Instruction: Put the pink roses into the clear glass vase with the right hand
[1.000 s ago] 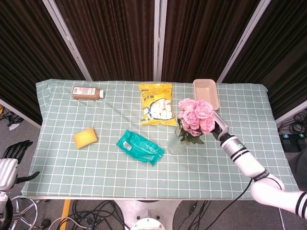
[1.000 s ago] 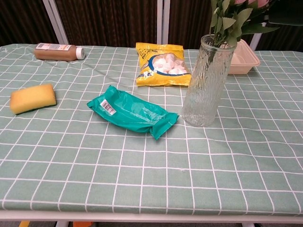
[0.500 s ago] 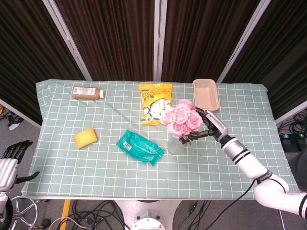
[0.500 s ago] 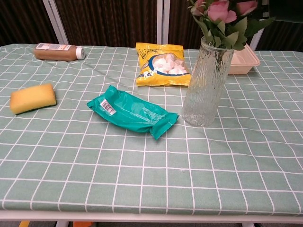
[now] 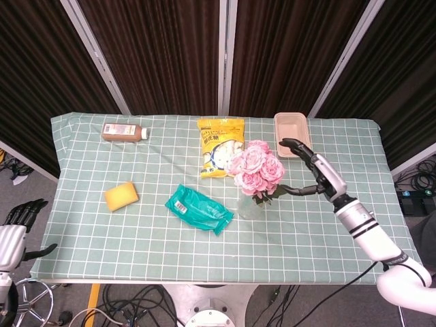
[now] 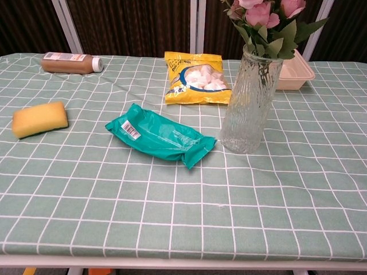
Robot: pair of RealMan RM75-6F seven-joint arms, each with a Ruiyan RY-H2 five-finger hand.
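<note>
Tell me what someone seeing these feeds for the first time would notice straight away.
The pink roses stand in the clear glass vase right of the table's centre, upright with stems inside. Just right of them the right hand hangs open, fingers spread, holding nothing. A teal packet lies flat left of the vase, with a yellow snack bag behind it.

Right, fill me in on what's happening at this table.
The pink roses stand in the clear glass vase, stems down inside it. The robot's right hand is beside the bouquet with fingers spread, holding nothing and apart from the flowers. The left hand hangs off the table's left edge, idle. On the checked tablecloth lie a brown bottle, yellow sponge, teal packet, yellow snack bag and beige tray.
</note>
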